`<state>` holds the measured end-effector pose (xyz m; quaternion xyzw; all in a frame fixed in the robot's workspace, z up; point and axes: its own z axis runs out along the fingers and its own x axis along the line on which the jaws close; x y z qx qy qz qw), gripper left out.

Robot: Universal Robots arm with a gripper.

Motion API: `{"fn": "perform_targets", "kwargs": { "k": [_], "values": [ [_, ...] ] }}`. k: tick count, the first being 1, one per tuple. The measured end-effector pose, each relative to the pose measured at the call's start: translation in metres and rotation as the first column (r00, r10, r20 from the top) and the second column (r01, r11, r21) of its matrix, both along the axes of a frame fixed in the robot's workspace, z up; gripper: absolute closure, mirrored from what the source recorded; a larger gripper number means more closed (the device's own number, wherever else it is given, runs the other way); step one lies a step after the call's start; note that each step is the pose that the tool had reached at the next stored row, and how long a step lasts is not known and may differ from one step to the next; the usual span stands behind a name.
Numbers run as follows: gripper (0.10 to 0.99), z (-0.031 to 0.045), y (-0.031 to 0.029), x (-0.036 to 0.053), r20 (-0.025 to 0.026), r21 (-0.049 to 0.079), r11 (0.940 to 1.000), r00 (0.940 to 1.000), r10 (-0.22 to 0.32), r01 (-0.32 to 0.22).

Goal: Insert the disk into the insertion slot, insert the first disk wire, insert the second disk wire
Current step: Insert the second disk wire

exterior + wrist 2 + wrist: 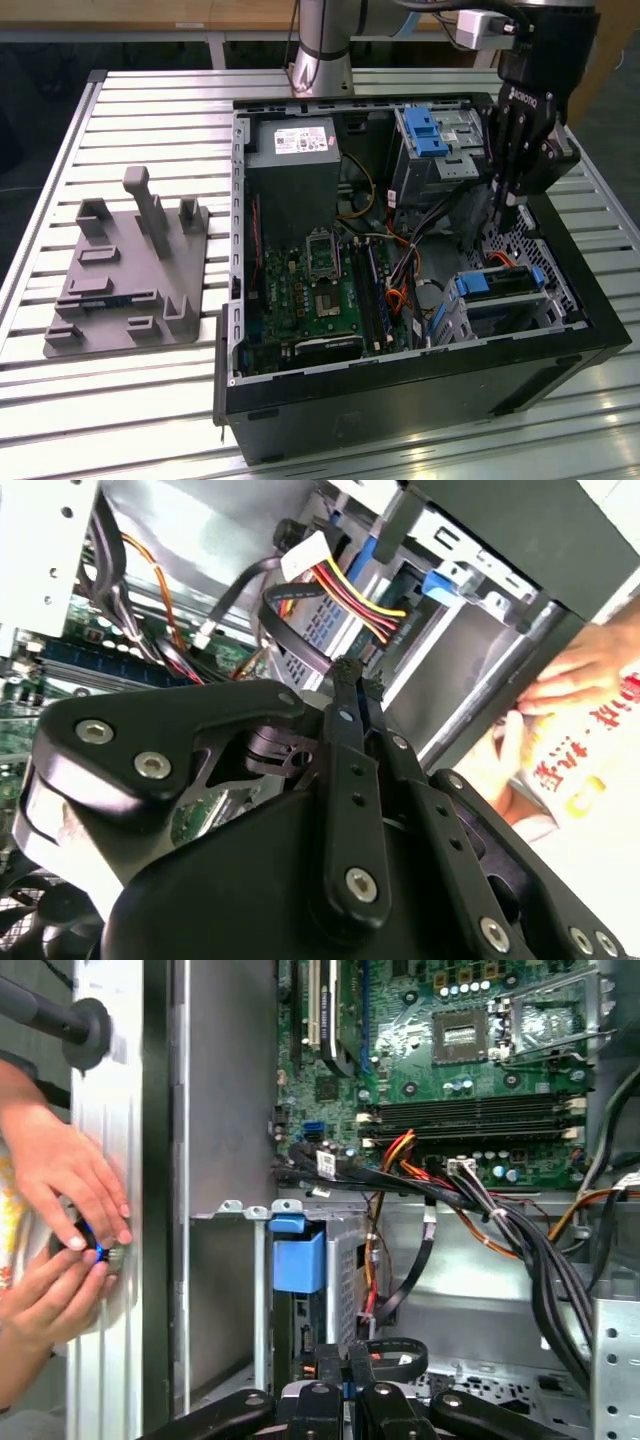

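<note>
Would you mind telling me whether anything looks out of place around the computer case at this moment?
Yes: a person's hands rest on the table just outside the case wall, holding something small, while the gripper works inside the case. Hands so near the arm look odd.

Slatted table: computer case, grey fixture

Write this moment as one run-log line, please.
blue-framed silver hard disk: seated in grey perforated metal drive cage | end effector: closed, tips at black looped cable
</note>
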<state>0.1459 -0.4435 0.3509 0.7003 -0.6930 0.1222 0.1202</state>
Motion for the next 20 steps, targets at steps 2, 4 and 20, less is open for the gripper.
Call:
{"fn": "perform_targets", "kwargs": {
  "k": [2,4,20],
  "values": [
    [0.937,-0.0001,-0.0030,0.0000,0.0001,0.009,1.0000,1.0000,-0.001,0.001],
    [0.937,0.0000,-0.0070,0.0000,0.0000,0.011,0.9999,1.0000,-0.002,0.002],
    [0.937,-0.0003,-0.0231,0.0000,-0.0005,0.065,0.9977,0.9998,-0.021,0.021]
  ]
}}
